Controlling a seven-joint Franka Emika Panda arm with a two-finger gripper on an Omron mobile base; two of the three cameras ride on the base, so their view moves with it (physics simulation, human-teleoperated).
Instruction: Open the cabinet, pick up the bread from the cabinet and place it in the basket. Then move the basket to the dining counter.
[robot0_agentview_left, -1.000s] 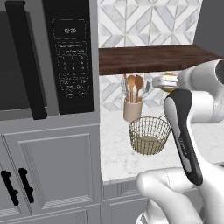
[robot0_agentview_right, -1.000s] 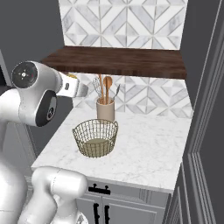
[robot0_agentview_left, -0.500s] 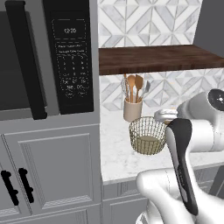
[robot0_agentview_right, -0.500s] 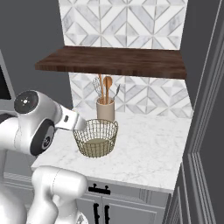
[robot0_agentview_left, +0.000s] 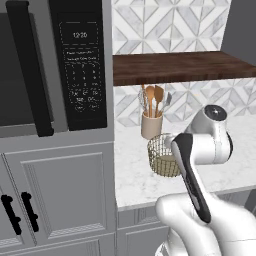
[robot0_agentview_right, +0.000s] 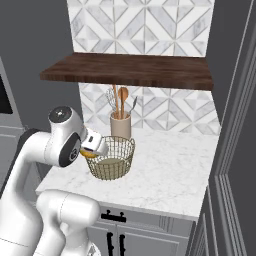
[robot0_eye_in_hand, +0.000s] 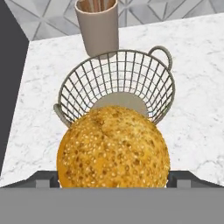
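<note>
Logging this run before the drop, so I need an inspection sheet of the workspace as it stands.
Surface: white marble counter, bare in front of the basket.
Job's things: bread held in the end effector, at the near rim of the basket and not yet inside; basket upright on the counter, holding no bread.
Clutter: beige utensil cup with wooden spoons and a whisk, just behind the basket.
Grippers: end effector shut on the bread, beside the basket's rim.
Cables: nothing seen.
Surroundings: dark wooden shelf above, patterned tile backsplash, microwave, grey cabinet doors shut.
</note>
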